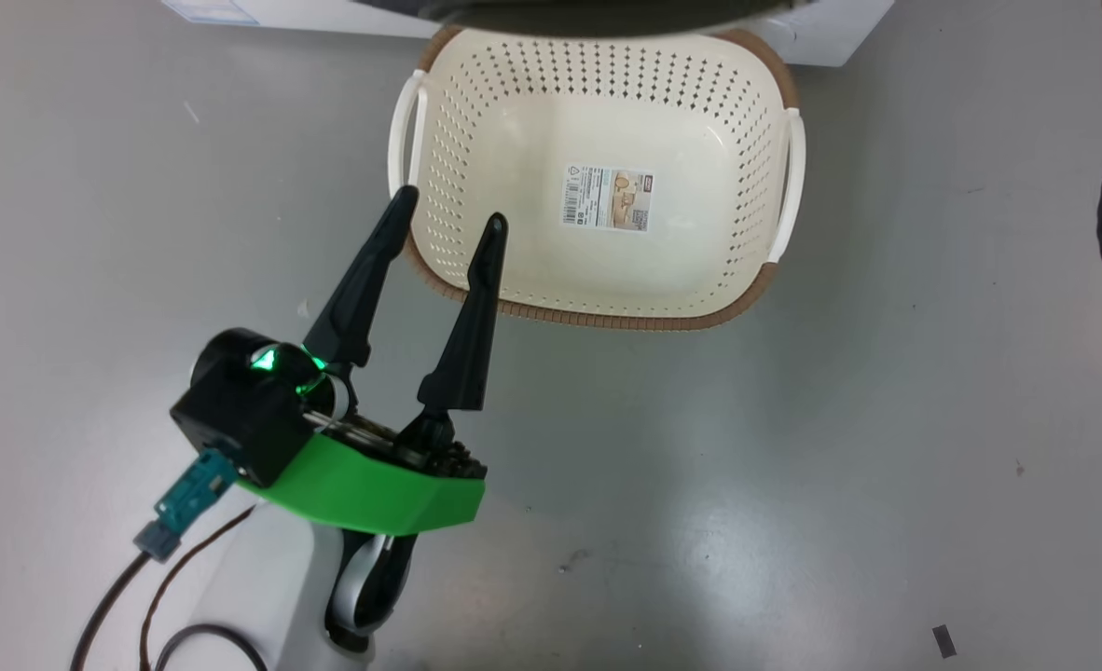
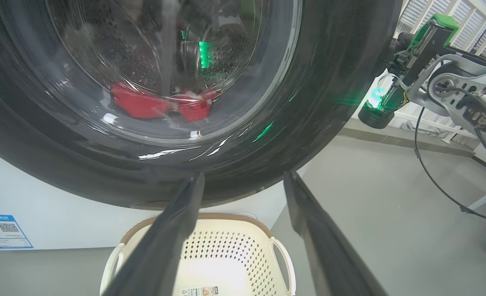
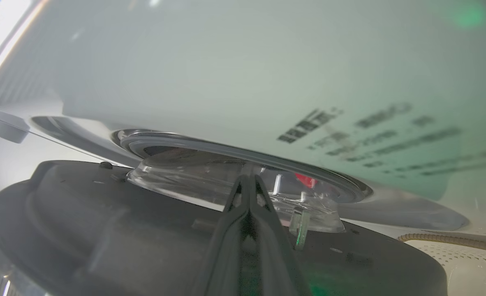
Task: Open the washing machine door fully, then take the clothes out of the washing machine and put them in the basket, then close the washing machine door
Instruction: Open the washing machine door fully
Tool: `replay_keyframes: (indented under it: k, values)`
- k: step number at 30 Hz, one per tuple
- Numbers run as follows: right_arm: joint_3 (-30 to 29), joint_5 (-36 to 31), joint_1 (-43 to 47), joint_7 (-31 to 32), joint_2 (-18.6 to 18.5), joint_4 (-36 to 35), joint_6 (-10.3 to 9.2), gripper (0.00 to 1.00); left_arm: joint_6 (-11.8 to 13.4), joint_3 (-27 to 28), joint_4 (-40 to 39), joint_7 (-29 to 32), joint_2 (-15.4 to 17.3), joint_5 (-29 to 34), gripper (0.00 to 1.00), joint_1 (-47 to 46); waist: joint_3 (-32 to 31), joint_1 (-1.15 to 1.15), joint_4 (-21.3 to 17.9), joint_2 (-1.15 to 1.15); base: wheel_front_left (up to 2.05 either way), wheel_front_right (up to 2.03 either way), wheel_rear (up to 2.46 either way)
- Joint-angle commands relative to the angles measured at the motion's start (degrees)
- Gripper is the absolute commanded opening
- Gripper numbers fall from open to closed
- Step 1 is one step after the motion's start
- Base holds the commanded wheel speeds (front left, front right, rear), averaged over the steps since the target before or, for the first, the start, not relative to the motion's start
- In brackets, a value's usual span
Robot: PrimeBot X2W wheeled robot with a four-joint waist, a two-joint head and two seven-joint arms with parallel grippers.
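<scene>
The washing machine [image 2: 74, 218] is cut off at the top of my head view, and the print on its front is blurred in the right wrist view. I make out the clothes [image 2: 138, 100] through the glass of the washing machine door [image 2: 329, 102], which stands ajar. They lie red in the drum. My right gripper [image 3: 248, 183], fingers pressed together, points at the door's inner side; I cannot tell if it touches. My left gripper [image 1: 451, 207], fingers spread, hovers over the near left rim of the basket [image 1: 607, 320].
</scene>
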Motion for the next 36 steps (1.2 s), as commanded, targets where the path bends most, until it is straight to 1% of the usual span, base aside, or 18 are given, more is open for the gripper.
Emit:
replay_keyframes:
  k: [1,14,26,36]
  values:
    - [1.40,-0.27,1.64,1.16,2.63,-2.60,0.44,0.00,-0.53,1.76,-1.07,-0.27,1.03,-0.36,1.00,0.07,-0.24,0.00,0.02,0.00,0.00,0.00,0.00]
    - [1.10,-1.07,9.18,3.60,3.57,-8.92,0.44,0.00,-0.81,2.81,-0.32,-0.27,1.03,0.37,1.00,1.44,-3.01,0.00,-0.88,0.00,0.00,0.00,0.00]
    - [2.04,-1.78,15.23,4.55,4.22,-11.55,0.44,0.00,-0.93,3.17,0.43,-0.27,1.03,1.20,1.00,2.50,-6.58,0.00,-1.60,0.00,0.00,0.00,0.00]
    - [3.23,-0.77,21.32,4.89,4.39,-14.38,0.44,0.00,-0.96,3.32,0.85,-0.27,1.03,1.46,1.00,3.92,-9.77,0.00,-1.41,0.00,0.00,0.00,0.00]
